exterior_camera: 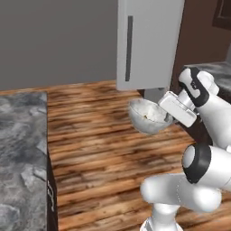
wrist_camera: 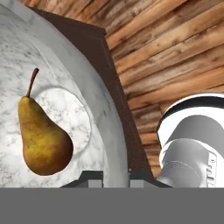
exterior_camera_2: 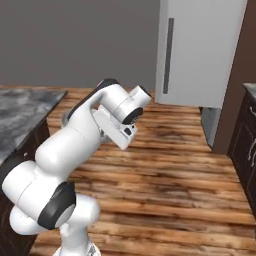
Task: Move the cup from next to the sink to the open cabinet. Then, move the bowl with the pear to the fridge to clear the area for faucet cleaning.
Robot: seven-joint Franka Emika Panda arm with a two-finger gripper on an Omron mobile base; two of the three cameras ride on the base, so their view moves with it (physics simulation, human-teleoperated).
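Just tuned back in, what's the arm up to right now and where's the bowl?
The gripper is shut on the rim of the marbled bowl, holding it in the air over the wooden floor. The pear lies inside the bowl. The fridge stands ahead of the arm with its door open, but the bowl has not yet gone in. A grey stone counter sits off to the left.

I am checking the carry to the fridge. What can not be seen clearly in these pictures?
- Gripper: hand view, fingertips cut off by the bottom edge; shut on the bowl rim.
- Gripper and bowl: right base view, hidden behind the arm.
- Pear: left base view, too small, a speck inside the bowl.
- Fridge: both base views, top cut off by the edge; left base view, the arm hides its bottom right corner.
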